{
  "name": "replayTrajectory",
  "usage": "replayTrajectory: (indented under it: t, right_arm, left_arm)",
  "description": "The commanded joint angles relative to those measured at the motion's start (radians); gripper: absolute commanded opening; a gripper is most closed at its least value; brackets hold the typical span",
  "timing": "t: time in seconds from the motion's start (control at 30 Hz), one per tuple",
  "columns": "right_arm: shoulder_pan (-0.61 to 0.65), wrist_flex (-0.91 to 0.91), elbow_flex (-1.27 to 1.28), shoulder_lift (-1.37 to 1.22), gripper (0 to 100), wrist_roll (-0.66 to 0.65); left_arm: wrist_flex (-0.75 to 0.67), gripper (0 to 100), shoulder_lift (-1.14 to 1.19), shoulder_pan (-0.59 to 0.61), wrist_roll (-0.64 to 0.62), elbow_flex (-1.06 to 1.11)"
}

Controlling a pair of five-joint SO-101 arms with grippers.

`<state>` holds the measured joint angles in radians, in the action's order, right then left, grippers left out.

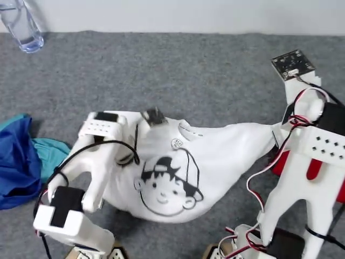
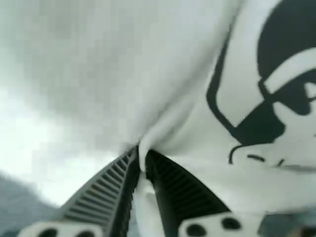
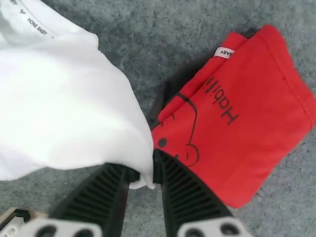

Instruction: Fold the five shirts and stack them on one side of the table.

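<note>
A white shirt (image 1: 215,156) with a drawing of a boy's face is seen near the middle of the grey desk (image 1: 215,70), towards the front edge. It is held at two ends and is pulled out wide between them, with the drawing facing up.

The left claw (image 2: 140,158) is pressed together on a fold of the white shirt, close to the black lines of the drawing. The cloth is squeezed tight between the two dark fingers (image 2: 173,187).

The right claw (image 3: 148,173) is also pinched on the white shirt, at a bunched corner on the far side from the left claw. Only a small bit of cloth is caught between its fingers.

A red shirt (image 3: 237,123) is laid folded on the desk, just beside that pinched corner. In the high view it is partly hidden under the right arm (image 1: 307,162).

At the other side of the desk, a blue shirt (image 1: 19,162) is left in a loose heap, not folded. A teal shirt (image 1: 51,154) is tucked against it and touches it.

A clear bottle (image 1: 21,24) is stood at the far corner, well apart from the shirts.
</note>
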<state>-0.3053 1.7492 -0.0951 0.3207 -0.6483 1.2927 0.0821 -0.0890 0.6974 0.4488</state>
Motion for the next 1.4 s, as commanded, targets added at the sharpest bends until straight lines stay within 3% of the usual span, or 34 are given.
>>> replayTrajectory:
  t: [0.0, 0.37, 0.57, 0.63, 0.83, 1.1, 1.27, 1.37]
  right_arm:
    - [0.001, 0.019, -0.044, 0.010, 0.8, -0.011]
    - [0.081, 0.024, -0.044, -0.001, 0.9, 0.000]
    - [0.073, -0.082, -0.044, -0.002, 0.9, 0.040]
    - [0.071, -0.111, -0.044, -0.002, 0.9, 0.040]
    - [0.021, -0.209, -0.046, -0.024, 0.9, 0.078]
    - [0.018, -0.216, -0.052, 0.004, 0.8, 0.097]
    - [0.130, -0.219, -0.055, 0.180, 0.8, 0.141]
    - [0.254, -0.226, -0.089, 0.277, 0.8, 0.184]
  left_arm:
    - [-0.017, 1, -0.072, 0.012, -0.081, -0.142]
    - [-0.153, 1, 0.147, -0.008, -0.273, -0.575]
    - [-0.155, 2, 0.330, -0.005, -0.368, -0.843]
    - [-0.118, 4, 0.345, 0.000, -0.408, -0.909]
    - [0.115, 24, 0.276, 0.002, -0.511, -1.082]
    - [0.324, 25, 0.112, -0.006, -0.482, -1.211]
    - [0.456, 24, -0.009, 0.017, -0.434, -1.219]
    - [0.462, 24, -0.091, 0.066, -0.428, -1.190]
